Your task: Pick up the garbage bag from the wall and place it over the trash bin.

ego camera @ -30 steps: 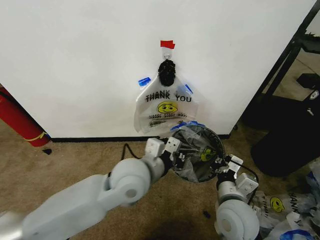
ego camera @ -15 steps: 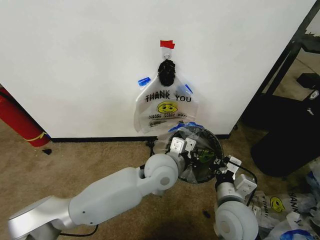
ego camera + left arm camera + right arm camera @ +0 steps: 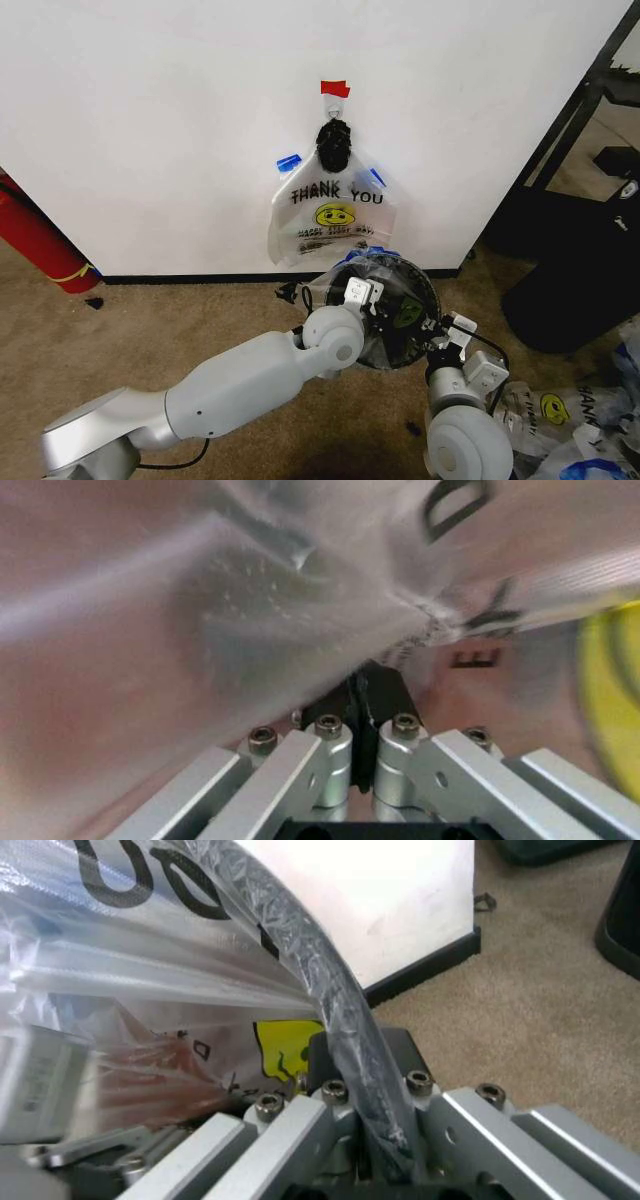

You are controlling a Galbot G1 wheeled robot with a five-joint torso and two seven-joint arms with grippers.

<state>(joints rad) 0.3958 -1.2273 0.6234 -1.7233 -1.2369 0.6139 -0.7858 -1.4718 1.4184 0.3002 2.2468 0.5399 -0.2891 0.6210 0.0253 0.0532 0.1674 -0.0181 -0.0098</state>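
The left arm point(image 3: 230, 385) was a thick, smooth tube of glossy pale grey ending in a rounded ball-like wrist joint, and the right arm point(image 3: 460, 445) showed a similar rounded grey housing with a thin black cable looping beside it. Both grippers had bare, brushed-aluminium finger links in angled bars, fastened with small silver socket-head screws, around black inner pads.

Bare carpet point(image 3: 170, 320) left of trash bin point(image 3: 425, 300)
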